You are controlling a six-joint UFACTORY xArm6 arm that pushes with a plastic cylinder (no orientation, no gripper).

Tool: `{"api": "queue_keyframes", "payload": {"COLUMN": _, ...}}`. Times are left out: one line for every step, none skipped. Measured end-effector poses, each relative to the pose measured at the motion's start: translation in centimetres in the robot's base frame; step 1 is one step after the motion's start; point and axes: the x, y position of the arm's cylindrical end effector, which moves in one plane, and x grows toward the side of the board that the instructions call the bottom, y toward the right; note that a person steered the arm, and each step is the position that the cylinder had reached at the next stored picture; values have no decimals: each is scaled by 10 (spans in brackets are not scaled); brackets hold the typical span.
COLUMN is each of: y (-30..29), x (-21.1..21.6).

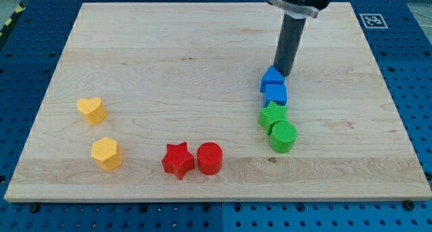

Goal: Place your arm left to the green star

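The green star lies on the wooden board at the right of centre, touching a green cylinder at its lower right. Two blue blocks sit just above it: a blue cube-like block and a blue triangular block. My tip comes down from the view's top and rests at the upper right of the top blue block, above the green star and slightly to its right.
A red star and a red cylinder sit near the board's bottom middle. A yellow heart and a yellow hexagon lie at the left. A marker tag is at the top right corner.
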Motion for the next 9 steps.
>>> {"api": "queue_keyframes", "payload": {"y": 0, "x": -14}}
{"api": "queue_keyframes", "payload": {"y": -5, "x": -41}}
{"api": "queue_keyframes", "payload": {"y": -43, "x": -45}}
{"api": "queue_keyframes", "payload": {"y": -80, "x": -33}}
{"api": "queue_keyframes", "payload": {"y": -102, "x": 19}}
{"api": "queue_keyframes", "payload": {"y": -108, "x": 70}}
{"api": "queue_keyframes", "payload": {"y": -108, "x": 98}}
{"api": "queue_keyframes", "payload": {"y": -108, "x": 108}}
{"api": "queue_keyframes", "payload": {"y": -107, "x": 115}}
